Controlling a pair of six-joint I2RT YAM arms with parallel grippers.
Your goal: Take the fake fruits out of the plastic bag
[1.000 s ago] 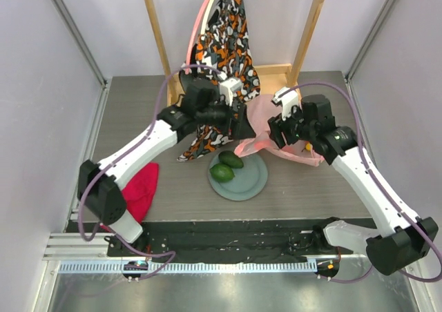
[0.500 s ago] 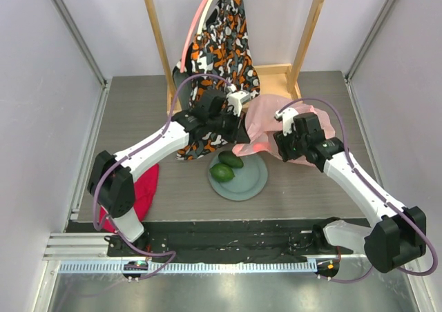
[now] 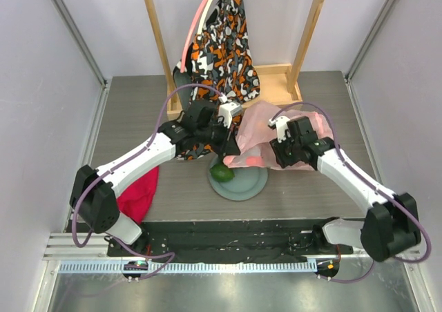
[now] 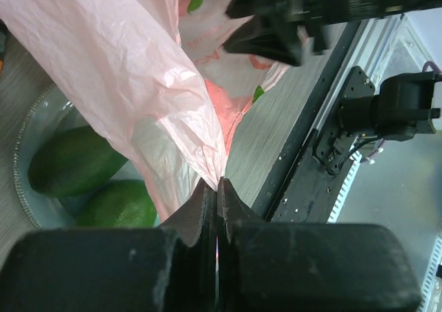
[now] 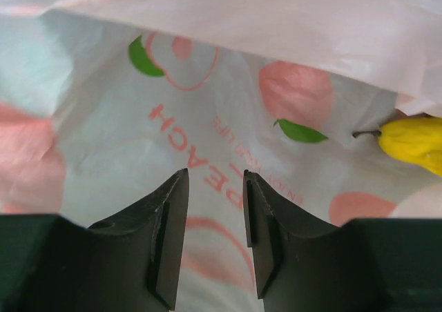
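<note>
Pink plastic bag (image 3: 276, 129) lies centre-right on the counter (image 3: 131, 119); our left hand (image 4: 217, 186) is clenched on its edge, we judge to hold it open. Our right hand (image 5: 214, 188) hovers parted at the print. Green fruits (image 4: 72, 167) rest on the plate (image 4: 31, 136), lower left; a yellow fruit (image 5: 414, 141) peeks right.

My counter (image 3: 131, 119) is grey wood-grain, boxed in by pale lilac walls (image 3: 41, 63) on 3 sides; a wooden rack (image 3: 157, 36) with 2 uprights stands at its far edge.

Overhead camera looks down from behind; both wrist cameras sit close against the plastic bag (image 4: 131, 77).
</note>
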